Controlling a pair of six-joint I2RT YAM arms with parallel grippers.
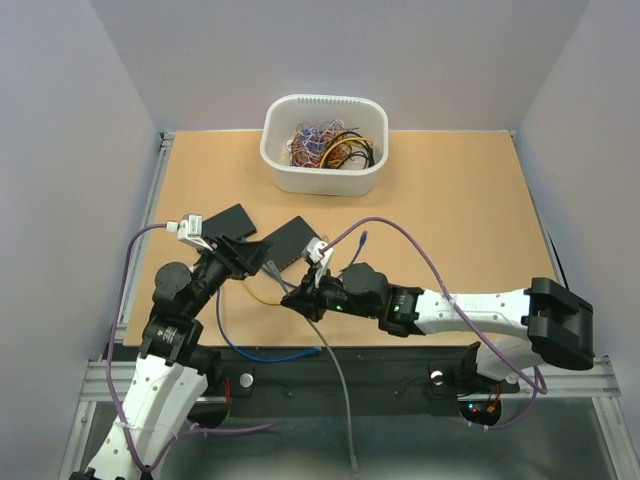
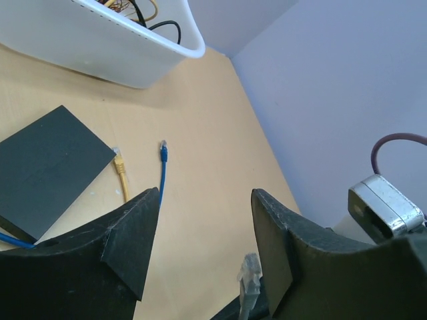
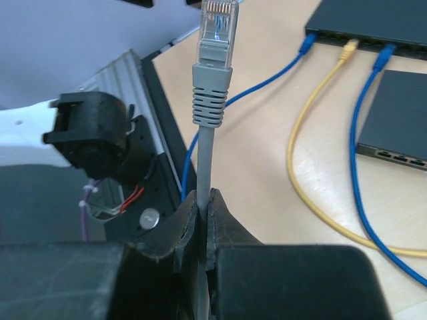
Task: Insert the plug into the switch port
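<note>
While the right claw (image 3: 203,213) is clenched on the grey cable (image 3: 205,153), the cable stands straight up out of the pinch. The plug (image 3: 217,30) sits at its top end, clear tip uppermost, well above the fingers and touching nothing. The grip is on the cable, not on the plug body.

Left claw (image 2: 203,247): released, jaws standing apart, nothing between them. The grey plug tip shows low in the left wrist view, just beside the inner face of one finger. Whether they touch cannot be told.

Places, all taken from the white basket (image 1: 323,145) of tangled wires at the far side of the worktop (image 1: 450,220):
- Two black boxes lie flat on the arms' side of the basket. The left switch (image 1: 232,222) is off to the left of it, and the right switch (image 1: 290,240) is almost straight in front of it. The two are near each other.
- Both claws sit close together just past the switches from the basket. The plug is there with them, held off the worktop and in no port.
- A row of ports (image 3: 393,158) shows on the face of one switch in the right wrist view.
- The yellow cable (image 3: 313,180) and blue cable (image 3: 363,200) loop over the worktop, farther from the basket than the switches. At one end they are seated in ports of a switch, but their other ends lie loose.
</note>
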